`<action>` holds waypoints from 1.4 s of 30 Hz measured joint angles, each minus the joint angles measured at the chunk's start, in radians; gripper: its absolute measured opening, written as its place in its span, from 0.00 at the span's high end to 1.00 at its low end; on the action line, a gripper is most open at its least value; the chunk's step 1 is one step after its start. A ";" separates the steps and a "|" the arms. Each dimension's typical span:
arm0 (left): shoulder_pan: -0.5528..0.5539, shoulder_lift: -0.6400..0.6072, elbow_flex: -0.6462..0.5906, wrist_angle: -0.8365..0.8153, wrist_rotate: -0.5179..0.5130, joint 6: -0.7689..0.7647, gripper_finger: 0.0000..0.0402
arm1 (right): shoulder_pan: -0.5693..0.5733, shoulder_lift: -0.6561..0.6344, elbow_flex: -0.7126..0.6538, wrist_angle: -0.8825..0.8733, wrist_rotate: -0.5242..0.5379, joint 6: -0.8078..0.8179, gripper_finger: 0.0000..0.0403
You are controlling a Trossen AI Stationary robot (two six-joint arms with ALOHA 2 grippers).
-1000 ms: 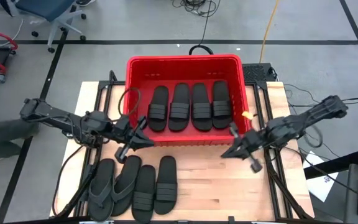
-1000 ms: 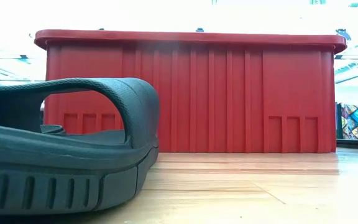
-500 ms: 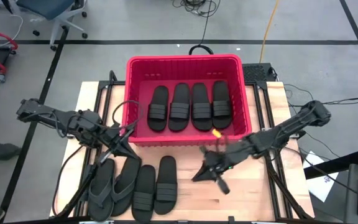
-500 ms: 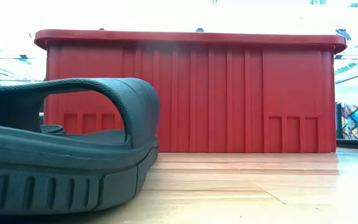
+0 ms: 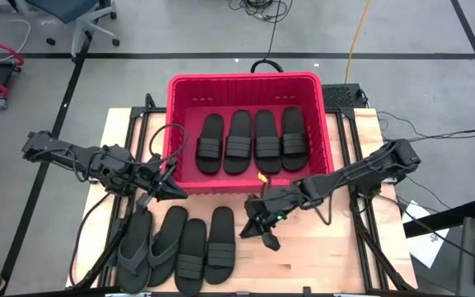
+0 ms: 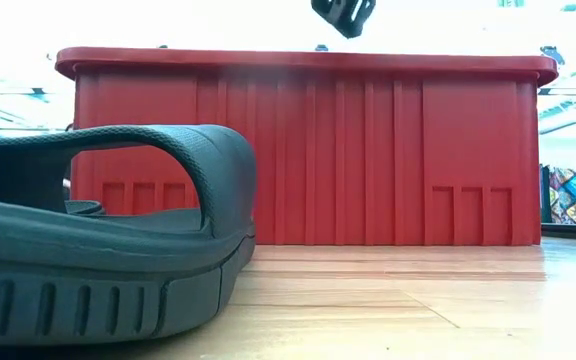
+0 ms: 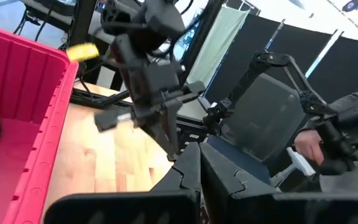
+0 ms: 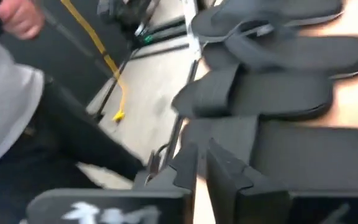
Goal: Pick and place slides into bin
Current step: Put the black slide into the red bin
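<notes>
The red bin [image 5: 242, 78] stands at the table's far middle, and several black slides [image 5: 239, 140] lie side by side on its floor. Several more slides [image 5: 192, 247] lie flat on the wood at the near left: two thong-style ones to the left, two ribbed-strap ones to the right. My left gripper [image 5: 174, 192] is shut and empty, by the bin's near left corner and above the thong slides. My right gripper [image 5: 250, 224] is shut and empty, hovering just right of the rightmost table slide [image 5: 219, 239]. That gripper's wrist view shows the table slides [image 8: 278, 62].
Bare wood lies to the right of the table slides [image 5: 320, 256]. The low view shows one slide [image 6: 98, 250] close up, the bin's wall [image 6: 368, 150] behind it, and part of my right gripper [image 6: 343, 12] at the top. A person's sleeve [image 8: 5, 106] shows beyond the table.
My right gripper has swung from beside the bin's near right corner toward the table's left and near edges, to a spot beside the slides on the table, and now shows in the low view. My left gripper has drawn back a little toward the table's left edge.
</notes>
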 joint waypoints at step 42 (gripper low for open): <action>0.001 0.000 0.001 -0.011 -0.002 0.091 0.99 | 0.000 0.436 -0.001 0.355 -0.010 0.213 0.59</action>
